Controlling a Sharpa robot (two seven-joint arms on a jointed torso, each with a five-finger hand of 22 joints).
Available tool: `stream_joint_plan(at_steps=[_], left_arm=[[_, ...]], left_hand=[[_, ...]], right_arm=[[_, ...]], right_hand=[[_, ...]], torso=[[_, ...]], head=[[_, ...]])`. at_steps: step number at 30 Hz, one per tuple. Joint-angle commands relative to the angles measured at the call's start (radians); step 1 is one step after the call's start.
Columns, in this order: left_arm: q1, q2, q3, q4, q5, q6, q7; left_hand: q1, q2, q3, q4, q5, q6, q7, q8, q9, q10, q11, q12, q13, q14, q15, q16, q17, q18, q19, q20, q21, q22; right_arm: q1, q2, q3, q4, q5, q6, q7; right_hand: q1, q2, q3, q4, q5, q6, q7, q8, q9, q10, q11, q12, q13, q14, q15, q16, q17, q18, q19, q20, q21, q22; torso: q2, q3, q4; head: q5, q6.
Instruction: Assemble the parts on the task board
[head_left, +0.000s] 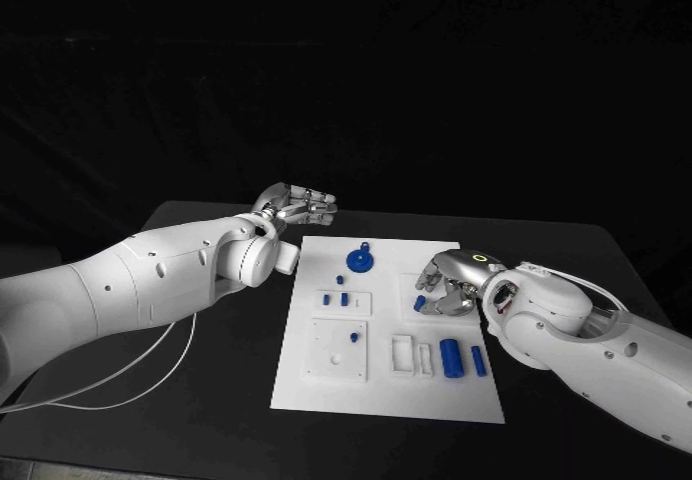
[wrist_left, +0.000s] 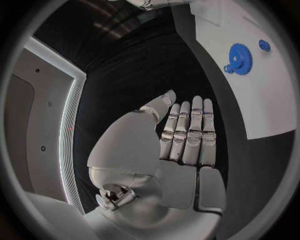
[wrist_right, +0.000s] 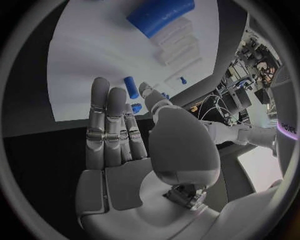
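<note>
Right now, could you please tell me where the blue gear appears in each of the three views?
Head view: blue gear lies at the far end of the task board, near the left hand.
Left wrist view: gear lies on the board beyond the fingers.
Right wrist view: I cannot pick it out.
Shared landmark: the white task board.

Bare bench (head_left: 173, 400) flanks the task board (head_left: 389, 400); the right hand (head_left: 450, 285) hovers over its right side, the left hand (head_left: 296, 208) beyond its far-left corner.
</note>
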Motion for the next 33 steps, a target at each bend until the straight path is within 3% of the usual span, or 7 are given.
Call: stream_joint_plan(at_steps=[1,7,11,23,26,33], left_arm=[[0.0,0.001,0.001,0.001,-0.001,0.016,0.004],[0.0,0.001,0.001,0.003,-0.001,0.018,0.003],[0.0,0.001,0.001,0.003,-0.001,0.017,0.003],[0.001,0.001,0.001,0.003,-0.001,0.017,0.002],[0.001,0.0,0.001,0.003,-0.001,0.017,0.002],[0.001,0.0,0.0,0.003,-0.001,0.018,0.0]], left_hand=[[-0.004,-0.005,-0.004,0.003,-0.004,-0.006,0.002,0.003,0.001,-0.007,-0.001,-0.002,0.0,-0.007,-0.001,-0.004,0.0,-0.009,0.008,0.001,0.007,-0.001],[-0.005,-0.004,-0.005,0.005,-0.005,-0.006,0.002,0.003,0.001,-0.007,-0.001,-0.002,0.0,-0.008,-0.001,-0.004,0.0,-0.009,0.008,0.001,0.007,-0.006],[-0.005,-0.004,-0.005,0.005,-0.005,-0.006,0.002,0.003,0.001,-0.007,-0.001,-0.002,0.0,-0.008,-0.001,-0.004,0.0,-0.009,0.008,0.001,0.007,-0.006],[-0.005,-0.004,-0.005,0.005,-0.005,-0.006,0.002,0.003,0.001,-0.007,-0.001,-0.002,0.0,-0.008,-0.001,-0.004,0.0,-0.009,0.008,0.001,0.007,-0.006],[-0.005,-0.004,-0.005,0.005,-0.005,-0.006,0.002,0.003,0.001,-0.007,-0.001,-0.002,0.0,-0.008,-0.001,-0.004,0.0,-0.009,0.008,0.001,0.007,-0.006],[-0.005,-0.004,-0.005,0.005,-0.005,-0.006,0.002,0.003,0.001,-0.007,-0.001,-0.002,0.0,-0.008,-0.001,-0.004,0.0,-0.009,0.008,0.001,0.007,-0.006]], right_arm=[[0.0,0.005,-0.003,-0.004,-0.02,0.047,0.002],[-0.002,0.017,-0.007,-0.011,-0.022,0.032,0.012],[-0.003,0.023,-0.011,-0.013,-0.026,0.023,0.016],[-0.005,0.035,-0.027,-0.023,-0.034,0.013,0.021],[-0.005,0.036,-0.03,-0.025,-0.04,0.01,0.02],[-0.005,0.036,-0.036,-0.028,-0.07,-0.008,0.009]], right_hand=[[-0.009,0.008,0.032,-0.007,-0.015,0.011,0.008,-0.006,-0.001,0.018,-0.003,0.002,0.0,-0.001,-0.001,0.007,0.002,-0.009,0.034,-0.002,0.002,0.004],[-0.037,-0.003,0.191,-0.036,-0.05,0.03,0.013,-0.005,0.0,0.061,-0.014,0.002,0.001,0.005,-0.005,0.015,0.008,-0.014,0.034,-0.007,0.02,0.022],[-0.047,-0.005,0.257,-0.046,-0.072,0.041,0.016,-0.005,0.0,0.075,-0.017,0.002,0.001,0.004,-0.007,0.02,0.013,-0.015,0.033,-0.009,0.027,0.032],[-0.042,0.01,0.323,-0.061,-0.08,0.092,0.027,-0.001,0.002,0.115,-0.025,0.003,0.002,0.002,-0.014,0.028,0.022,-0.017,0.029,-0.016,0.037,0.056],[-0.036,0.02,0.34,-0.071,-0.063,0.123,0.022,-0.003,0.003,0.137,-0.031,0.003,0.003,0.0,-0.018,0.029,0.024,-0.018,0.026,-0.02,0.042,0.065],[-0.023,0.04,0.372,-0.108,-0.069,0.157,0.017,-0.004,0.003,0.175,-0.04,0.003,0.004,-0.001,-0.023,0.03,0.03,-0.023,0.014,-0.027,0.057,0.1]], torso=[[0.0,-0.0004,-0.001],[0.0,0.0002,0.0005],[0.0,-0.0001,0.0005],[0.0,-0.0006,-0.0004],[-0.001,-0.0004,-0.0005],[-0.001,-0.0007,-0.0006]], head=[[0.001,-0.002],[0.0,-0.004],[0.001,-0.005],[0.002,-0.01],[0.003,-0.013],[0.002,-0.014]])
